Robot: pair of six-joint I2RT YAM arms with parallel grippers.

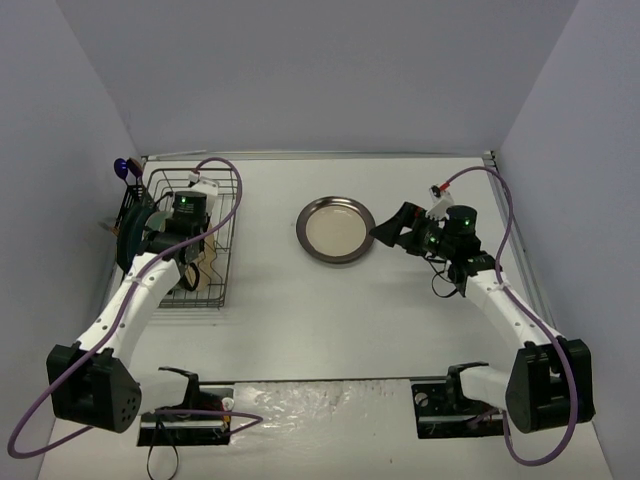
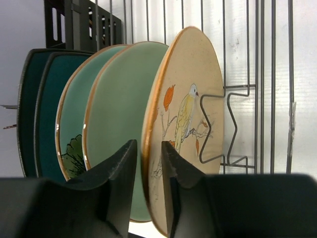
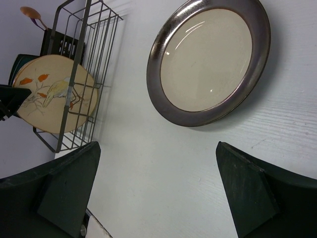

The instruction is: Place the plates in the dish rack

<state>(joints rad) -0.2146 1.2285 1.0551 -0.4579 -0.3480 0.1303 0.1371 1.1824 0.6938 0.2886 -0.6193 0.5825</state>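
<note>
The black wire dish rack [image 1: 228,215] stands at the far left. In it stand two dark teal plates [image 2: 30,109], a pale mint plate [image 2: 124,99], another mint plate with a green tree motif [image 2: 74,124] and the cream floral plate with a bird [image 2: 185,99]. My left gripper [image 2: 148,153] straddles the cream plate's rim, jaws slightly apart, with a thin gap on the left side. The brown-rimmed plate [image 1: 336,229] lies flat mid-table and also shows in the right wrist view [image 3: 210,59]. My right gripper [image 1: 385,232] hovers just right of it, open and empty.
The black cutlery caddy [image 2: 74,22] hangs on the rack's far left side and holds a utensil [image 1: 122,167]. Rack tines [image 2: 225,124] stand to the right of the cream plate. White walls close in the table on the left, back and right.
</note>
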